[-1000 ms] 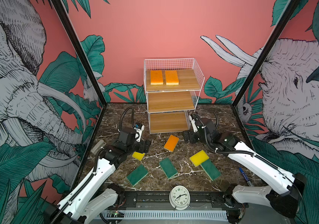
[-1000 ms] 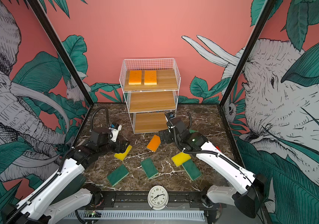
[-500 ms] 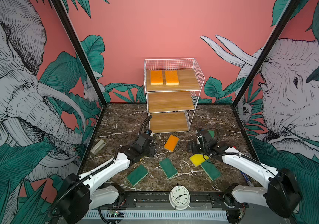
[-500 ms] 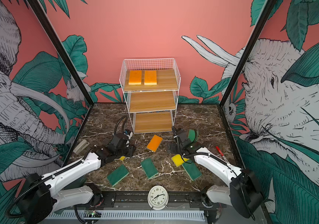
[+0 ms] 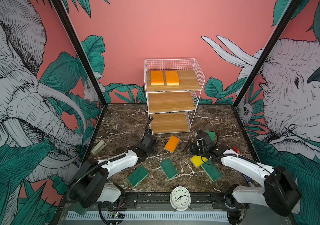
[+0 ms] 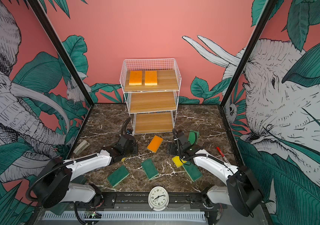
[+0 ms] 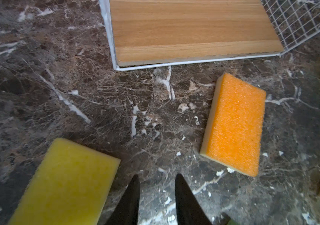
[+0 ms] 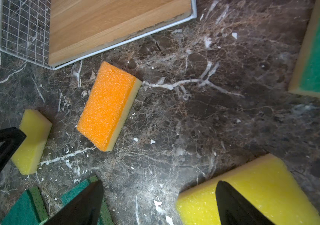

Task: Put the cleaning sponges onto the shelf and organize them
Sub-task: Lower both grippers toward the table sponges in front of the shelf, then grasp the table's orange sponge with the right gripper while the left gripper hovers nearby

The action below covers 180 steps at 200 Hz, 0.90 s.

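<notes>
1. In both top views the shelf [image 5: 171, 101] stands at the back wall with two orange sponges [image 5: 157, 77] side by side on its top board. A third orange sponge [image 5: 172, 143] lies just before its bottom board. Green sponges [image 5: 168, 168] lie farther forward, and a clock [image 5: 180, 198] farthest.
2. Left wrist view: the left claw [image 7: 156, 175] has a narrow gap, bare table [image 7: 57, 87] between, gripping nothing. A yellow sponge [image 7: 63, 183] lies beside it.
3. Right wrist view: the right claw [image 8: 159, 183] is spread wide and empty. One finger overlaps a second yellow sponge [image 8: 252, 194], the other a green sponge [image 8: 77, 192].
</notes>
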{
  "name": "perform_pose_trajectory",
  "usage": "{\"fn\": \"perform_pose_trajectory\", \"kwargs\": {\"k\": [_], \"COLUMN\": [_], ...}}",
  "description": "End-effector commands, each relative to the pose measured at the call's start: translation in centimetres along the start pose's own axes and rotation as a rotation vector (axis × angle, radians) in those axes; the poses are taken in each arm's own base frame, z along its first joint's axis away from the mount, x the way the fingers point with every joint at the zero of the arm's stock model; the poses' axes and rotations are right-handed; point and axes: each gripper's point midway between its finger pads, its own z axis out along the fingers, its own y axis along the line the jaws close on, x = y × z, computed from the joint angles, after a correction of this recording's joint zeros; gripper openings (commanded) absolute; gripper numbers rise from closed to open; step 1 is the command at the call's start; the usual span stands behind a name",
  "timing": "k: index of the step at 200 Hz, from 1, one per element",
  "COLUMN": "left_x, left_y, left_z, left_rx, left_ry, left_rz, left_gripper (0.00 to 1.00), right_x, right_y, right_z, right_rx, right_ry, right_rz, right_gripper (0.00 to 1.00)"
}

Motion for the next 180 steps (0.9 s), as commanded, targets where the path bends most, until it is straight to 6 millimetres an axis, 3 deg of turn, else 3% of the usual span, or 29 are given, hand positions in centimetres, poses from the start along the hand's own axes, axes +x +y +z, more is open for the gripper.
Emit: {"fn": "perform_pose_trajectory", "kwargs": {"k": [1,41,75,105,145,180], "left_x": [-0.7,-0.2,0.6,1.5,2.9,2.7], "left_y": [-2.1,-5.2,-6.3,-7.1,-9.9,-12.3], "left_z": [0.9,3.3,4.8,5.1,5.1,4.6], "left_rx": [0.037,0.063,0.074,0.085,0.158,0.243], "left_ry": [-0.044,-0.018,0.005,0.043,0.088,0.090], "left_rz": [-0.029,-0.001,-0.025,-0.002,0.071,0.109], "left_gripper": [0.32,0.32,0.31,0.31,0.30,0.30], "right_x": [-0.1,0.8,1.2,1.4,1.1,1.0], "right_y": [0.7,0.3,-0.1,-0.7,-0.2,0.3], "right_z": [0.6,0.9,0.6,0.4,1.0,1.9], "right_rx": [-0.038,-0.046,-0.043,-0.029,-0.049,-0.063], "right_ry": [-0.009,0.004,0.002,-0.011,-0.017,-0.011], "right_rz": [0.010,0.011,0.009,0.003,-0.014,-0.030], "right_gripper": [0.92,0.90,0.90,0.91,0.91,0.91]}}
